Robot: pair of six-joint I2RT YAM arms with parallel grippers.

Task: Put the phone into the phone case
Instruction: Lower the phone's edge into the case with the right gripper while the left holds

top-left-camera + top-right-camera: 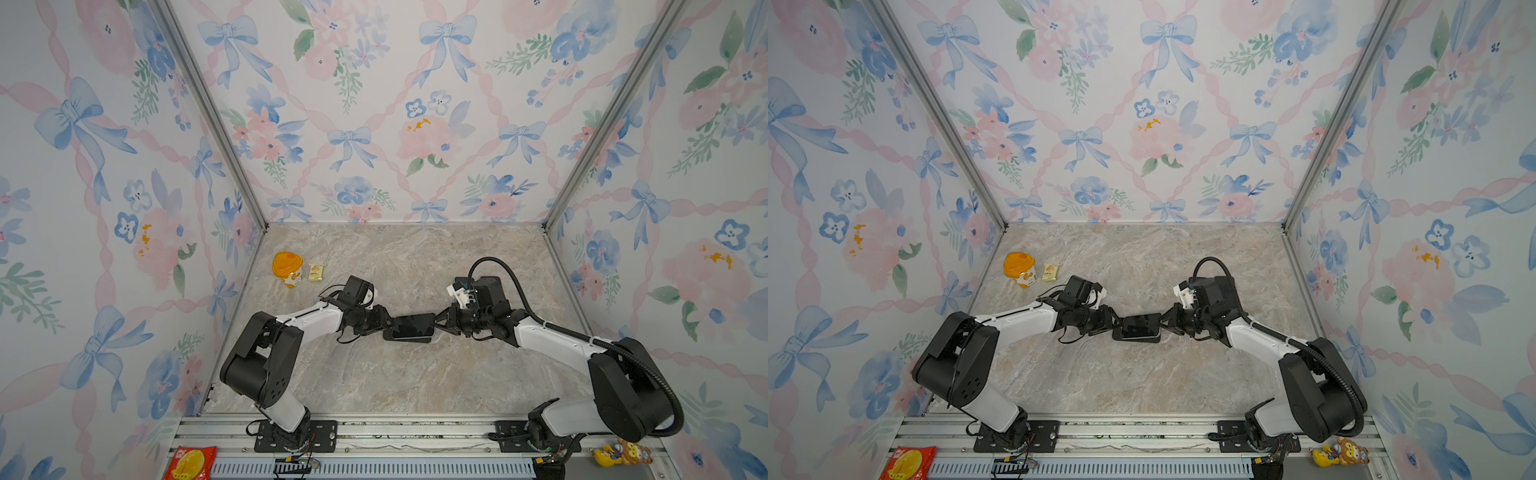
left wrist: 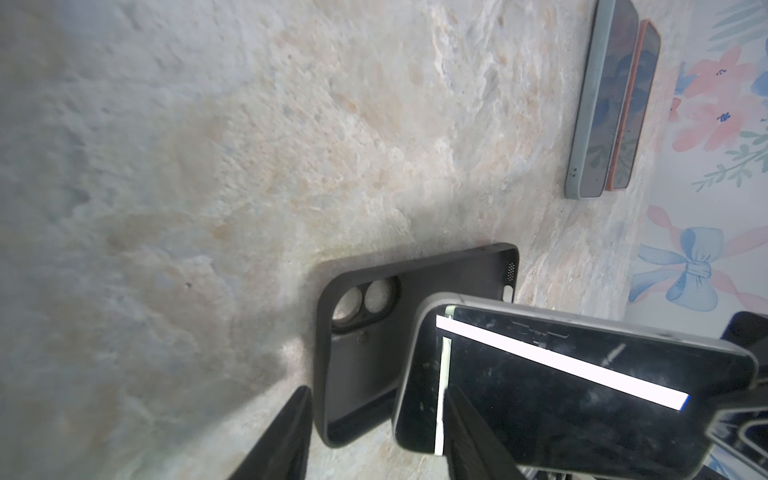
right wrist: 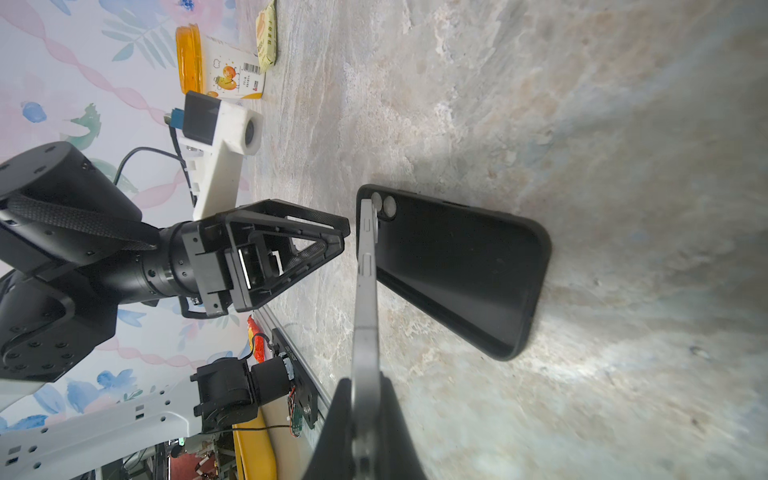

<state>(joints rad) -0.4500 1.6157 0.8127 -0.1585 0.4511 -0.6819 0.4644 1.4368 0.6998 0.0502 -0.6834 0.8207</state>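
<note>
Black case (image 2: 365,361) lies flat; phone (image 2: 561,395) tilts over it, pinched at 3 o'clock by your R claw (image 3: 365,386). L claw (image 3: 344,236) (9 o'clock) gapes, holds nothing, so pushing down may slide the case away.

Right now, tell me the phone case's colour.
Black phone case, clearest in the left wrist view.

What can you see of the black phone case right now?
The phone case is matte black, soft-looking, lying flat and empty on the marble table, open side up. One end has a camera cutout with two round holes; the other a port slot and speaker perforations. The phone, pinched in the right gripper, hangs tilted over it; contact between them is unclear.
</note>
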